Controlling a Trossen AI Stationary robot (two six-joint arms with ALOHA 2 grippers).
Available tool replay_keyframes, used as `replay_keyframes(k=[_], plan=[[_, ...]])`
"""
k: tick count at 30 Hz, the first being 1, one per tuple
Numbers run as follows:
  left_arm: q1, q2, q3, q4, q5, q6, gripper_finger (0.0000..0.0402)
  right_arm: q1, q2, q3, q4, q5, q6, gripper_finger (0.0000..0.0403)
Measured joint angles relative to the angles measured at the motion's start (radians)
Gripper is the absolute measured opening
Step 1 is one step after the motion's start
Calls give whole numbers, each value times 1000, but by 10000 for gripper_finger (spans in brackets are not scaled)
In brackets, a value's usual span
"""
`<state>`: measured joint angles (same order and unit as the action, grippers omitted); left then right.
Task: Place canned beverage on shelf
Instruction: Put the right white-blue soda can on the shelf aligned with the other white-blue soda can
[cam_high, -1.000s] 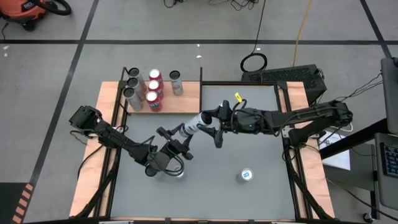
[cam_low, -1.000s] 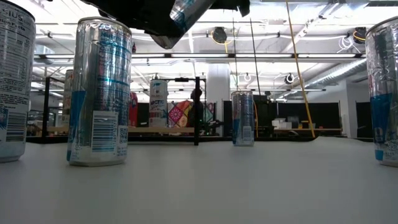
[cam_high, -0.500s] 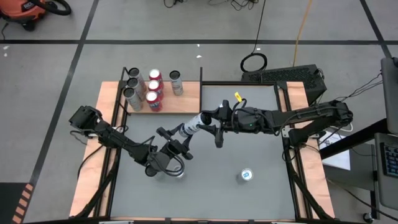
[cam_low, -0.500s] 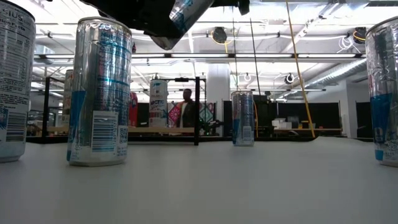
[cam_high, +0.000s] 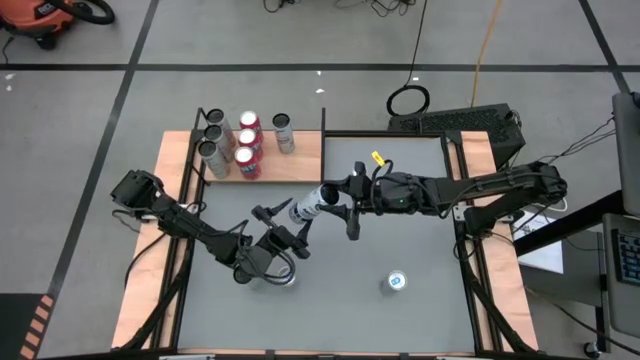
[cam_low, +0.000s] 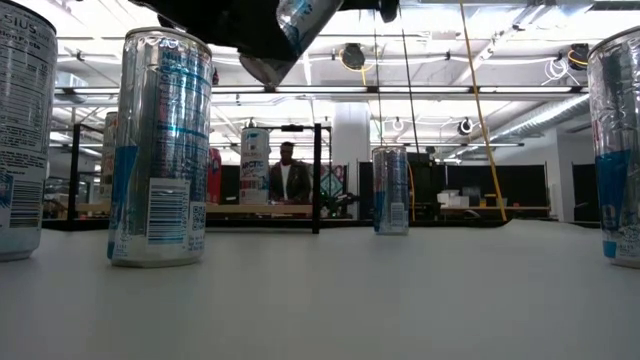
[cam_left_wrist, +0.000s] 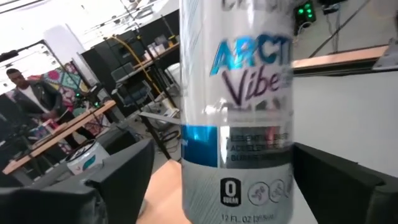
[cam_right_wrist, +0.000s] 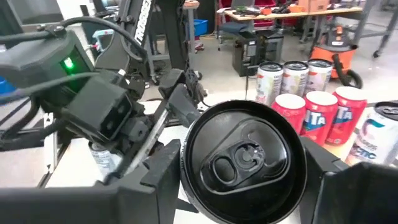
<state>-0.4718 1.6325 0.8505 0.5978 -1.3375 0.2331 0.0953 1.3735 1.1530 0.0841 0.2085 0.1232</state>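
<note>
- Low view: carried can (cam_low: 297, 18) cut off at top edge; arms mostly out of frame
- High view: left gripper (cam_high: 283, 237) partly masked by own links; second can (cam_high: 283, 279) beneath it barely visible
- Right gripper (cam_high: 340, 203) closed on carried can (cam_high: 312, 203), held tilted above table centre, lid end toward right wrist
- Left gripper fingers (cam_left_wrist: 121, 168) spread wide either side of carried can, not touching
- Shelf at table's far left corner, seven cans (cam_high: 247, 160) on it
- Third can (cam_high: 396, 282) upright near front right
</note>
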Motion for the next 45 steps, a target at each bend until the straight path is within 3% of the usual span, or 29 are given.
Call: replay_keyframes(k=[13,24,28,33,37,41,45], plan=[[-131,-72,0,-20,-127,9,373,-65,-3,0,9,-32,-36,175],[-299,-323,0,-115,-123,5,373,-181,-1,16,9,-228,-74,175],[-336,-444,0,-290,-59,-100,373,-221,16,70,-2,-277,-128,175],[-336,-604,0,-672,114,-402,366,-273,62,167,-68,-350,-176,175],[-325,-675,0,-922,133,-609,346,-313,123,257,-124,-396,-230,175],[-327,-694,0,-1018,133,-717,324,-351,196,332,-143,-452,-271,175],[-327,-688,-1,-1040,175,-725,310,-389,277,401,-153,-505,-301,175]])
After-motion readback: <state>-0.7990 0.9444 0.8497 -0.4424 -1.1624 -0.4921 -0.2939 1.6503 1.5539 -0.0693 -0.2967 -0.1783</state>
